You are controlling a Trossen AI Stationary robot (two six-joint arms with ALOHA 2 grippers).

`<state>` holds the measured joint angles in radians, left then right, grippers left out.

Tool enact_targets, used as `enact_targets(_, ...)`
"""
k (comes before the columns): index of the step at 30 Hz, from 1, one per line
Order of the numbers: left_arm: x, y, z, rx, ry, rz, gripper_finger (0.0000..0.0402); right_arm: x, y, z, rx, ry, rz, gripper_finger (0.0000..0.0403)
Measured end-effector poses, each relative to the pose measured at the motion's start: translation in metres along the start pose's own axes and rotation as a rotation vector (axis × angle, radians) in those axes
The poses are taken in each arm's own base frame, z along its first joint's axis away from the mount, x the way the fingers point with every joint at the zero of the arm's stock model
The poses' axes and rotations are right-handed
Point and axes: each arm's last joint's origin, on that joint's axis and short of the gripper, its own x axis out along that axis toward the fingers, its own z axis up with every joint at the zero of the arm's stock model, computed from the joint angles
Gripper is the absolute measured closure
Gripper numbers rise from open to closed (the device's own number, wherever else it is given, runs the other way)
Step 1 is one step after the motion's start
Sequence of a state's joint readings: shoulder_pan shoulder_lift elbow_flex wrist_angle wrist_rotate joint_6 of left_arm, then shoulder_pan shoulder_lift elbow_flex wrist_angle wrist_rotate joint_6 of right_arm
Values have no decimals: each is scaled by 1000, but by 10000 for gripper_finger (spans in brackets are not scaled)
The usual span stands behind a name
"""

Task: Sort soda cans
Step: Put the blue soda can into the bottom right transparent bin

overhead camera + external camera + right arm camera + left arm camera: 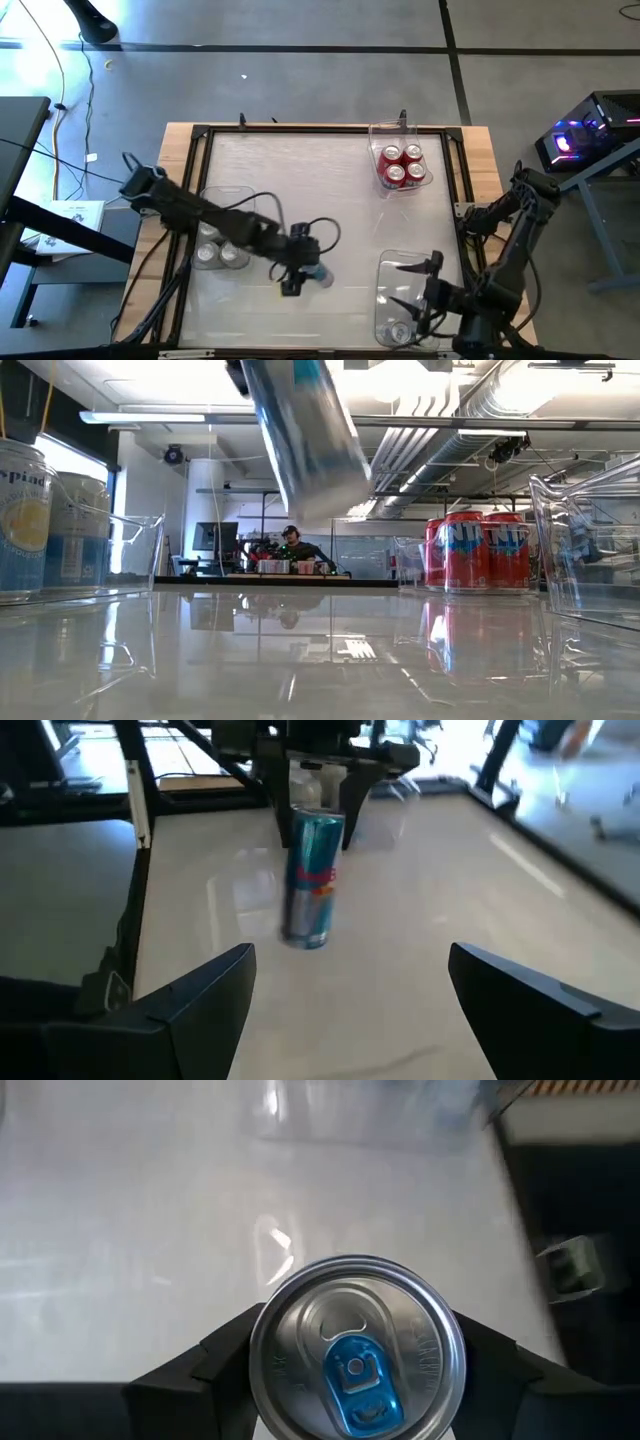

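Note:
A slim blue and silver can [312, 875] is in my left gripper [303, 273], over the table's middle near the front. In the low view the can [305, 440] hangs tilted, clear of the table. My right gripper [345, 990] is open and touches nothing. It is over the near right bin [385, 275], pointing toward the held can. Several red cans [402, 165] stand in the far right bin [392, 130]. Pale cans [220, 252] stand in the left bin [225, 193]. One can [400, 332] stands in the near right bin. My left gripper pinches the blue can between its two fingers [220, 1365] at the upper end of the body, just under the rim [275, 1295]. The fingers come from above, pointing down, one on each side of the top. The can is lifted clear and hangs tilted below them.
Three clear plastic bins stand on the white table: left, far right and near right. A black frame [300, 130] runs round the table's edge. Bare surface [300, 180] lies in the middle and toward the far left. A person sits at a desk [290, 550] in the room behind.

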<state>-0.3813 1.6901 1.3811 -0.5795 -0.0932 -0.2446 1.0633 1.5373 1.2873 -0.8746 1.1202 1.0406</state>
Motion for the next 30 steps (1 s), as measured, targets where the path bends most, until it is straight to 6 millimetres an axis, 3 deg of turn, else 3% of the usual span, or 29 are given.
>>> enact_targets(5, 23, 18, 4, 92, 71, 20, 177, -2, -4, -4, 90, 32, -12, 75)
enact_targets(12, 43, 24, 1, 129, 128, 5, 175, 8, -7, -1, 102, 36, -46, 75)
enact_targets(16, 53, 26, -1, 168, 146, 9, 143, 15, -10, 2, 106, 52, -65, 75)
enact_targets(22, 56, 25, -1, 178, 143, -39, 110, 24, -13, 4, 116, 97, -79, 75)
enact_targets(30, 51, 23, 4, 167, 109, -82, 98, 52, -20, 14, 122, 241, -51, 75)
